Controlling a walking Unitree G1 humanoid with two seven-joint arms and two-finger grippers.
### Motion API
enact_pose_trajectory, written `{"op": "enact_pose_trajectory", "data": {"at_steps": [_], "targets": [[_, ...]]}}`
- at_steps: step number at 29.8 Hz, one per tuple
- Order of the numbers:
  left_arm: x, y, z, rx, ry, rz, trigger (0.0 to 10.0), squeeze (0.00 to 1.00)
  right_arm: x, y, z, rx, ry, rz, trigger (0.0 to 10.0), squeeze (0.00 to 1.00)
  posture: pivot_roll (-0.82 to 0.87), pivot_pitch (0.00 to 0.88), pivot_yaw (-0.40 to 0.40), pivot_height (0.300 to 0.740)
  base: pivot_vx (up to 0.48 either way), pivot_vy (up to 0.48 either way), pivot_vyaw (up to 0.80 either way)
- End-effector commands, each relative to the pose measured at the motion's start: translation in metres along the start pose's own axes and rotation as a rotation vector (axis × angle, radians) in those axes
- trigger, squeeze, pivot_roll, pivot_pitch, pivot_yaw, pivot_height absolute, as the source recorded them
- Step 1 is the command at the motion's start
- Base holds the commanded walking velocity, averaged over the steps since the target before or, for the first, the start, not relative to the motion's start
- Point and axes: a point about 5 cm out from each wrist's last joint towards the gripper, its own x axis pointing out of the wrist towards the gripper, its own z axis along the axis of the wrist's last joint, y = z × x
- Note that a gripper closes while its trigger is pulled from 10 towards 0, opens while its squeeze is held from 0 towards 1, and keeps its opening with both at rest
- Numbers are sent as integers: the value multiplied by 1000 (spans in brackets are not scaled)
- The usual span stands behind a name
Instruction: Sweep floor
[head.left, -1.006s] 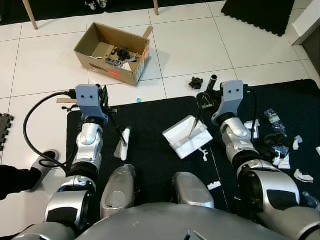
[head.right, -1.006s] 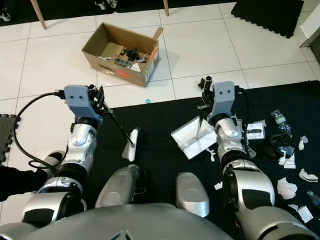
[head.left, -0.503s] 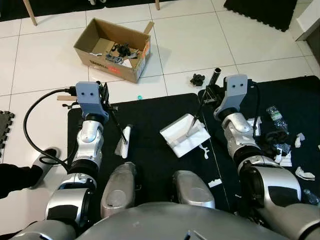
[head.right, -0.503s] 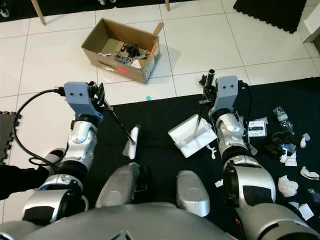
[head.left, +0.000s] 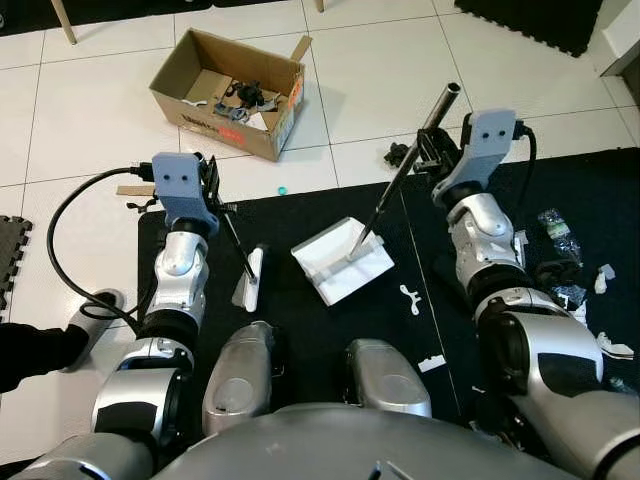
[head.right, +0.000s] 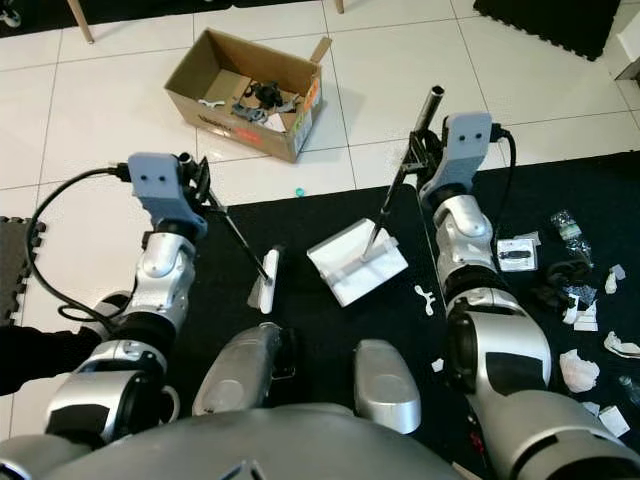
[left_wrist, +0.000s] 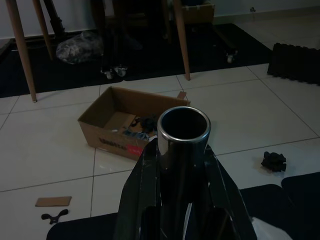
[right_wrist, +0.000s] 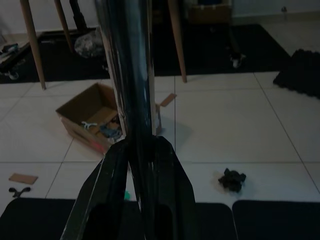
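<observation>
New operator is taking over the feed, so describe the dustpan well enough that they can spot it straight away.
Find the black mat just ahead of the robot's knees. Near its middle lies the white dustpan, a flat angular tray with a dark metal handle slanting up to the right gripper. The white brush head to its left is narrower.

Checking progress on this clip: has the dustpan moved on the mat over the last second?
Yes. The dustpan has slid toward the robot's left, away from the mat seam and closer to the brush.
</observation>
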Motion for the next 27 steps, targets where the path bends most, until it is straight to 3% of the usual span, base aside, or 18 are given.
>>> {"op": "enact_pose_trajectory", "data": {"at_steps": [1, 8, 16, 26, 27], "targets": [[-8, 10, -15, 11, 95, 24, 10000, 0, 8, -1, 19, -11, -90, 5, 10000, 0, 35, 0, 25, 740, 0, 0, 0], [-1, 9, -4, 2, 52, 25, 10000, 0, 10, 0, 28, -43, -119, 30, 10000, 0, 34, 0, 26, 740, 0, 0, 0], [4, 10, 25, 53, -102, 54, 10000, 0, 9, 6, 23, -45, -108, 47, 10000, 0, 40, 0, 18, 740, 0, 0, 0], [13, 9, 75, 29, -285, 53, 10000, 0, 11, 8, 28, -55, -131, 55, 10000, 0, 45, 0, 18, 740, 0, 0, 0], [15, 8, 91, 39, -337, 45, 10000, 0, 12, 9, 35, -64, -161, 59, 10000, 0, 46, 0, 19, 740, 0, 0, 0]]}}
